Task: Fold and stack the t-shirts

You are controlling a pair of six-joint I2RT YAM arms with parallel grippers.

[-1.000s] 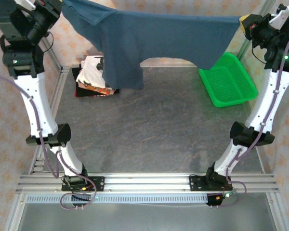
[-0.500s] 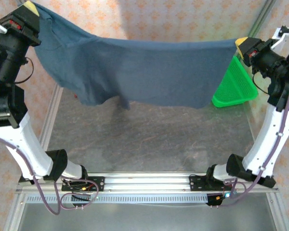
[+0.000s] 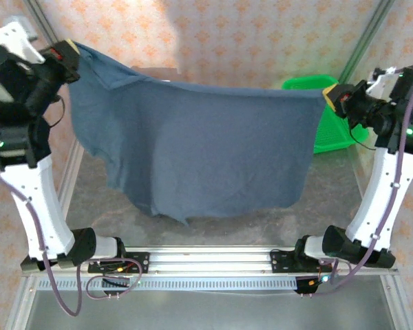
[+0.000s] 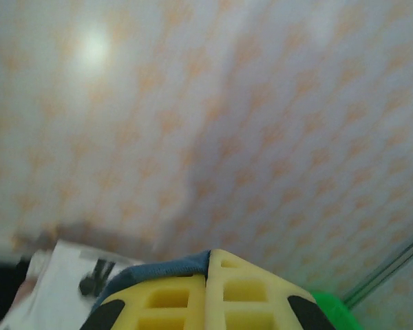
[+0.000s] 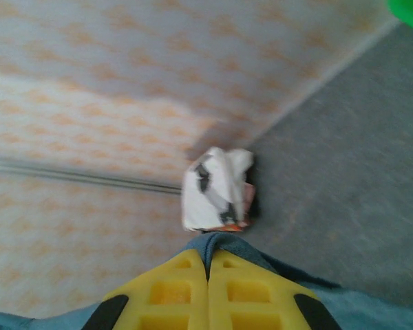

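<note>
Two arms hold one navy-blue t-shirt (image 3: 206,148) spread in the air between them, above the bench (image 3: 227,221).

Left fingers (image 3: 69,48): clenched on the shirt's upper left corner, raised high at the left side of the overhead view. In the left wrist view the yellow pads of the left fingers (image 4: 210,275) meet along a closed seam, and a fold of the blue cloth (image 4: 158,269) comes out just to the left of it.

Right fingers (image 3: 330,93): clenched on the upper right corner, held somewhat lower than the left. In the right wrist view the right fingers (image 5: 212,275) are likewise pressed together, with blue cloth (image 5: 224,243) bunched at their tips.

Shirt: the top edge runs from one grip to the other and slopes down to the right. The body hangs as a broad sheet facing the overhead camera. The lower hem is uneven, lowest left of centre. I cannot tell whether the hem touches the bench.

Folded t-shirts (image 5: 217,189): a small pile lies on the bench close to the patterned wall (image 3: 227,34), its top piece white with black print and an orange edge beneath. The left wrist view shows the same pile (image 4: 62,275), blurred.

Green mesh basket (image 3: 310,84): at the far right of the bench, partly hidden behind the shirt and the right arm.
</note>
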